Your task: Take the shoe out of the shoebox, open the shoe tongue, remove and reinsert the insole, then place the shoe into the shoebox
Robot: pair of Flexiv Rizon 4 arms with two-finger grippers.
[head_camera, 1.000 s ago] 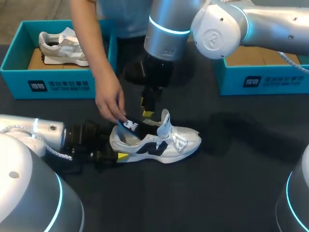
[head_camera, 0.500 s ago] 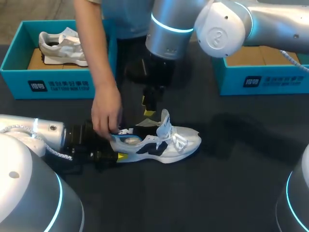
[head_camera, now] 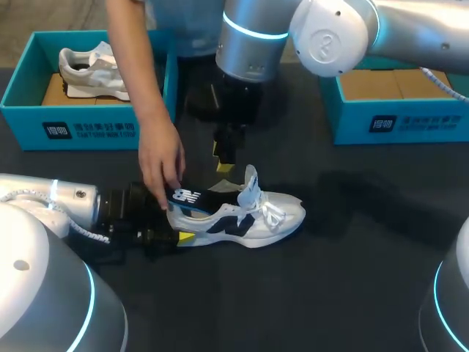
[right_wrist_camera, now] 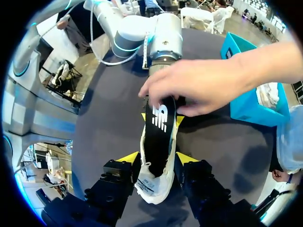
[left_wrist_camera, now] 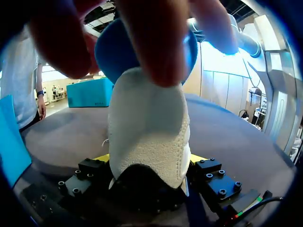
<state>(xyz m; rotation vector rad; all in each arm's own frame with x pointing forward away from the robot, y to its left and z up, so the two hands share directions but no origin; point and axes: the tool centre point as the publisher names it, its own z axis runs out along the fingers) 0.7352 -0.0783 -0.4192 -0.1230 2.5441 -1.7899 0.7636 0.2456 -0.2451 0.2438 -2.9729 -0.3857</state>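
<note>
The left gripper (left_wrist_camera: 149,161) is clamped on the heel of the shoe (head_camera: 258,215), probably to pin it flat on the table (head_camera: 352,279) while the insole goes in. The right gripper (right_wrist_camera: 157,159) hangs over the raised tongue (head_camera: 251,182), fingers apart and gripping nothing, which leaves the opening free. A person's hand (right_wrist_camera: 201,87) holds the black insole (right_wrist_camera: 159,125) up at the heel end. An open shoebox (head_camera: 88,129) sits at the far left, well apart.

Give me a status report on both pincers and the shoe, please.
Left pincer shut on shoe heel. Right pincer open above it. Person's hand on insole, in the way.
</note>
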